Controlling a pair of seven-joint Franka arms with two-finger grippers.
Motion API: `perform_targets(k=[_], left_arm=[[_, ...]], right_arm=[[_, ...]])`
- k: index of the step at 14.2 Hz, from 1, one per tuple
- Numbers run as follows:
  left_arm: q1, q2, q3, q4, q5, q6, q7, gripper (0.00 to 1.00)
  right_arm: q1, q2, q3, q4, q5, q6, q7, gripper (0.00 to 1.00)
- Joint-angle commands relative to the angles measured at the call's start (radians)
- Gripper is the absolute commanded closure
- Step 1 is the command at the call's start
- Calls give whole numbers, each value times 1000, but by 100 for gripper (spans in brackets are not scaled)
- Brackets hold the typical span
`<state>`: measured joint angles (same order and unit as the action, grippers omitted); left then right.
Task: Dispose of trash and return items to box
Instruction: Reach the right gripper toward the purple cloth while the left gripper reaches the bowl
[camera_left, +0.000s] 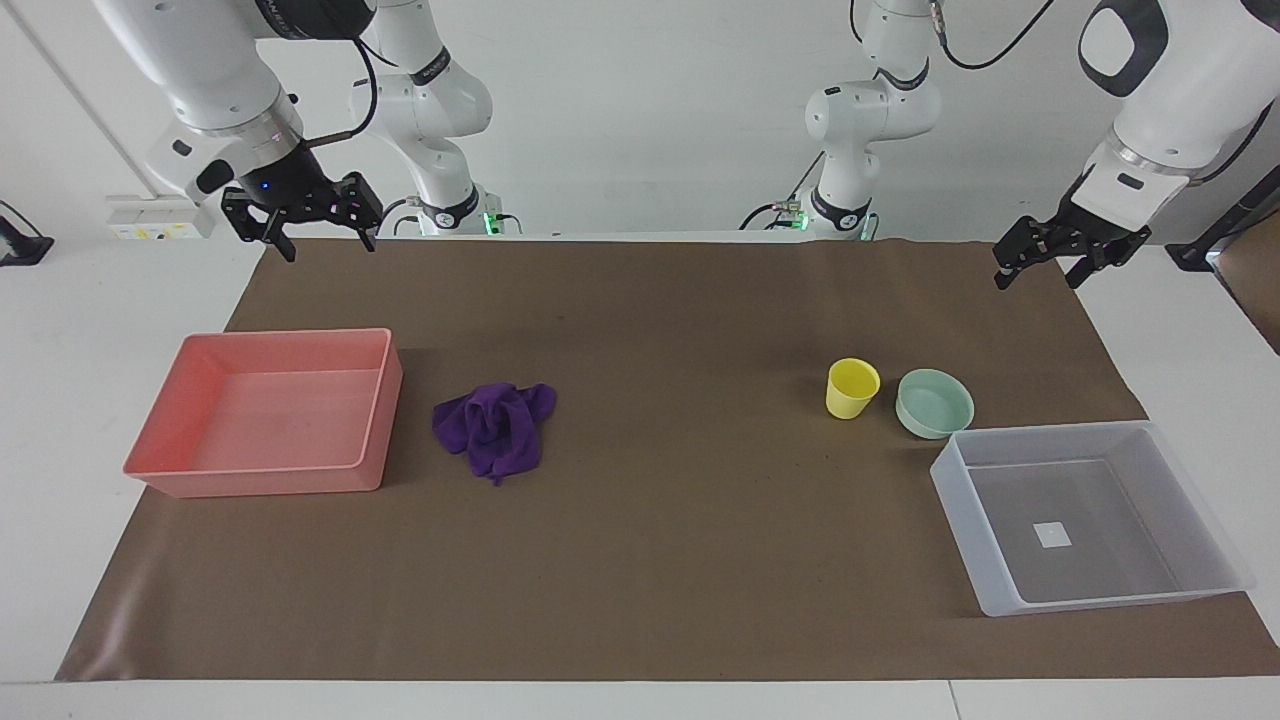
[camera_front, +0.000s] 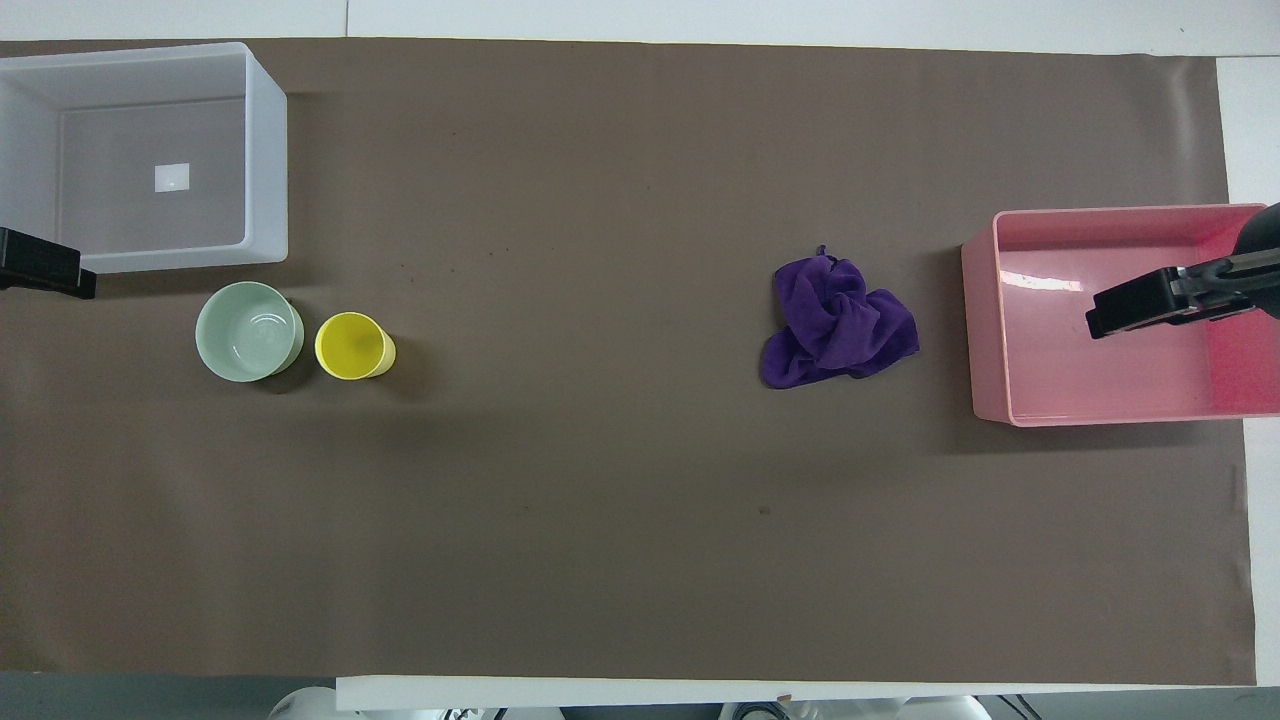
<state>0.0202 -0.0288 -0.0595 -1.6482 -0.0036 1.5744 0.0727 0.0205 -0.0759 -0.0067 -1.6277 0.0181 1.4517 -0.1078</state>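
Purple cloth rag (camera_left: 494, 426) lies crumpled on the brown table mat (camera_left: 660, 560), and everything else is placed from it, starting at the right arm's end of the table. At that end, raised in the air about midway across the mat's depth, the right gripper (camera_left: 322, 232) hangs with its two fingers apart and nothing between them. Just beside the rag, toward the same end, sits the pink rectangular tray (camera_left: 385, 400) with nothing in it; rag and tray are close but apart, at about the same distance from the robots. Well away from the rag toward the left arm's end stands the yellow plastic cup (camera_left: 852, 388), upright with its mouth up, and just beside the cup, a little farther toward that end, the shallow mint-green bowl (camera_left: 934, 402), also upright; whether cup and bowl touch cannot be told. The translucent whitish-grey bin (camera_left: 962, 505) lies just beside the bowl, farther from the robots, holding nothing but a small white square label (camera_left: 1052, 535) on its floor. The left gripper (camera_left: 1040, 268) hangs in the air near the bowl and the bin at the left arm's end, fingers spread apart and holding nothing.
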Motion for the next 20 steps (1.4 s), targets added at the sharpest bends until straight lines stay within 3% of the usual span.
perform_targets(k=[1, 6, 9, 13, 15, 18, 20], left_arm=[[7, 70, 3, 103, 22, -48, 30, 0], [11, 64, 4, 103, 20, -30, 35, 0], [11, 59, 4, 94, 20, -27, 27, 0], [9, 21, 4, 6, 20, 36, 19, 0], [12, -28, 4, -109, 20, 138, 10, 0], [35, -149, 4, -469, 20, 434, -42, 0], [35, -160, 3, -631, 19, 571, -59, 0]], right_arm=[[-13, -15, 4, -21, 0, 15, 10, 0], [-10, -16, 1, -38, 2, 27, -4, 0], [-2, -22, 2, -112, 66, 160, -10, 0], [62, 83, 4, -130, 77, 301, 8, 0], [113, 137, 4, -129, 74, 367, 86, 0], [185, 218, 4, -129, 60, 464, 135, 0], [214, 281, 4, -130, 59, 553, 196, 0]])
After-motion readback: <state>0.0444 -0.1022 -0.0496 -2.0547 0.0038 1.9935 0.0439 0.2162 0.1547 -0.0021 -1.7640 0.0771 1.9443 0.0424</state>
